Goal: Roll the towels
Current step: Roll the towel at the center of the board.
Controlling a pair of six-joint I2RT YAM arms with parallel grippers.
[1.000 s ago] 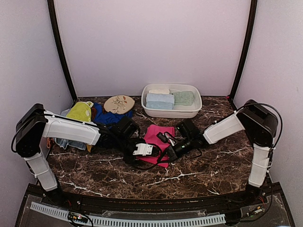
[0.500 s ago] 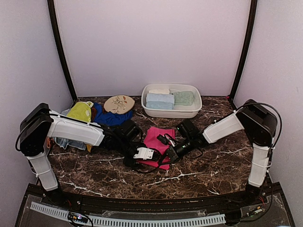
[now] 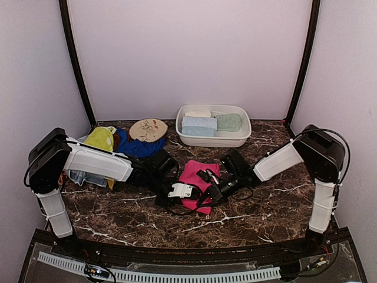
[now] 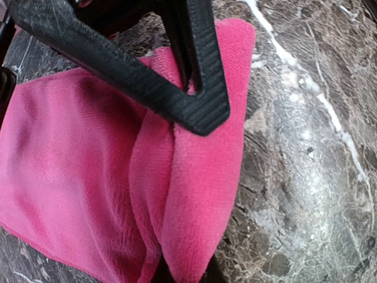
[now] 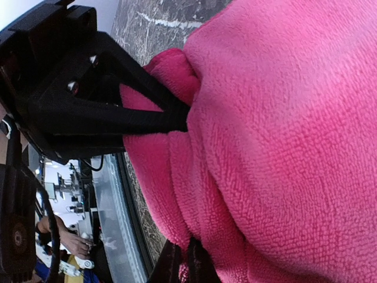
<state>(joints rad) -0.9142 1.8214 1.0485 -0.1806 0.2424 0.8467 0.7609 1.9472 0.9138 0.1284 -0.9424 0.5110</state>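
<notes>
Crouching low over the marble table (image 3: 277,206), both arms meet at the hot pink towel (image 3: 197,172), which lies mid-table, at six o'clock from the white basin (image 3: 206,140). The left gripper (image 4: 191,194) and right gripper (image 5: 185,188) each pinch a bunched fold along its six-o'clock edge, fingers clenched on the cloth.

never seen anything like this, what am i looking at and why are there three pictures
Two robot arms are bolted at the near edge of a marble table. The wide picture comes from a camera above and behind them; the two close-ups come from cameras on the wrists. The left pincer and right pincer are each closed on a fold of the pink towel, lying mid-table. Behind it a white basin holds tidy towels; at the back left lie a heap of loose towels and an oval patterned disc.
</notes>
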